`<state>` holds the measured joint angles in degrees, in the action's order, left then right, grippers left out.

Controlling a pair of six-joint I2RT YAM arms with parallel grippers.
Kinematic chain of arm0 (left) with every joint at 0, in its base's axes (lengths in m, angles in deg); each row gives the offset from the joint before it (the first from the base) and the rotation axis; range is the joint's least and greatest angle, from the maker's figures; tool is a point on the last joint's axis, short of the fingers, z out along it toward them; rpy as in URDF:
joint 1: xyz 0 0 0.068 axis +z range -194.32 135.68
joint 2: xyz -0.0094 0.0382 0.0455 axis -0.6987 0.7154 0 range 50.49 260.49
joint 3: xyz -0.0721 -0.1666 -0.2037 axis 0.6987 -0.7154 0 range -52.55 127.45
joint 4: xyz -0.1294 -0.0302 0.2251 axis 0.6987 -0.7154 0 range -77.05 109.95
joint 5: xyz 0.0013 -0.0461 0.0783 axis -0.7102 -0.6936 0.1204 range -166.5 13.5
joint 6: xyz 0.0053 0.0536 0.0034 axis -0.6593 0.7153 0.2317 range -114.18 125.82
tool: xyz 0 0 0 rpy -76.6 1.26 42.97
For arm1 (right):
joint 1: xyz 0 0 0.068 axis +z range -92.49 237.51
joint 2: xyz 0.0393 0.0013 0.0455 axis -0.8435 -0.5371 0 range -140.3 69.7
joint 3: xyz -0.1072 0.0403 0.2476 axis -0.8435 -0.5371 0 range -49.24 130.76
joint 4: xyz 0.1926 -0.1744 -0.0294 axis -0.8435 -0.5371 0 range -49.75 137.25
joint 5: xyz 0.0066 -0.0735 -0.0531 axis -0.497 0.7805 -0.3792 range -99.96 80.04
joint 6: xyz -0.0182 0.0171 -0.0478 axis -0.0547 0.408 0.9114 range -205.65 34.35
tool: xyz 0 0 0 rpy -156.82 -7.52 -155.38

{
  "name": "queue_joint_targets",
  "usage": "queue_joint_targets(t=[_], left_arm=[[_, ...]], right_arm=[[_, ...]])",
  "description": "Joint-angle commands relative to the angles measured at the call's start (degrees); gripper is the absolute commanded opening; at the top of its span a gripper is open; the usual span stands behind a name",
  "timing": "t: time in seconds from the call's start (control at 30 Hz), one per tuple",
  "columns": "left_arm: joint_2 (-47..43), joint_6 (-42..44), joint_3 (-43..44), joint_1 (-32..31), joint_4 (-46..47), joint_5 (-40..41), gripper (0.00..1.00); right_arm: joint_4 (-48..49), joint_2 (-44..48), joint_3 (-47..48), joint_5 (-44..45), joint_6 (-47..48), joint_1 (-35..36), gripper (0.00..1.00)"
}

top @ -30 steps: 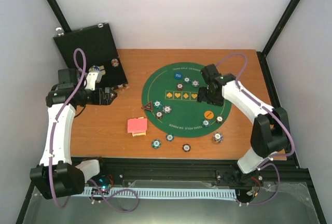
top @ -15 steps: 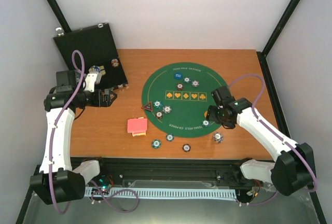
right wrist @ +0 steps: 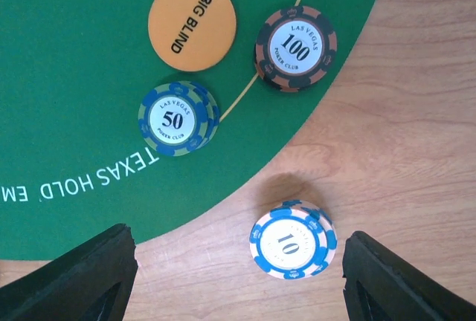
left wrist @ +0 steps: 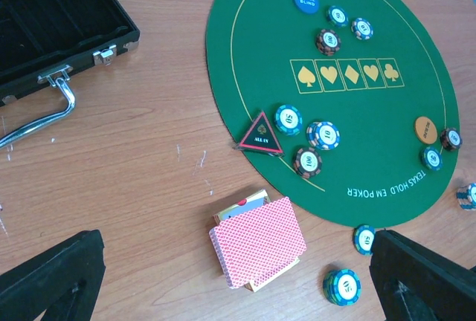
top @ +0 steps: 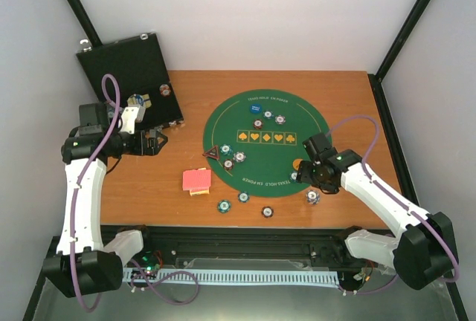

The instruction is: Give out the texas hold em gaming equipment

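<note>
R gripper (right wrist: 239,273) back over 10 chip (right wrist: 291,241), prob. empty

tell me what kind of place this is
Probably a robot test cell, not a card room: bare white walls and black frame posts enclose a wooden table, a left arm and right arm stand at its near edge, and chips surround a green poker mat.

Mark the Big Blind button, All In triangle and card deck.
Big Blind button (right wrist: 192,24), right wrist view, face centre.
All In triangle (left wrist: 261,136), left wrist view, centre.
Card deck (left wrist: 258,250), left wrist view, top card.
</note>
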<state>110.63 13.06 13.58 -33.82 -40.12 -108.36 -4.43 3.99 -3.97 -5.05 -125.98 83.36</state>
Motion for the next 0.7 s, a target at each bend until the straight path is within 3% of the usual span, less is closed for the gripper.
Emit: queue_joint_targets(t=[0.0,0.67], left_arm=[[-1.2,-0.7,2.2,0.4,-0.7,-0.9,1.00],[-2.5,-0.2,1.1,0.3,-1.1,-0.9,1.00]], right_arm=[[-0.2,0.9,-1.1,0.4,-1.5,1.3,0.74],[1.0,2.0,-6.0,1.3,-5.5,5.7,0.75]])
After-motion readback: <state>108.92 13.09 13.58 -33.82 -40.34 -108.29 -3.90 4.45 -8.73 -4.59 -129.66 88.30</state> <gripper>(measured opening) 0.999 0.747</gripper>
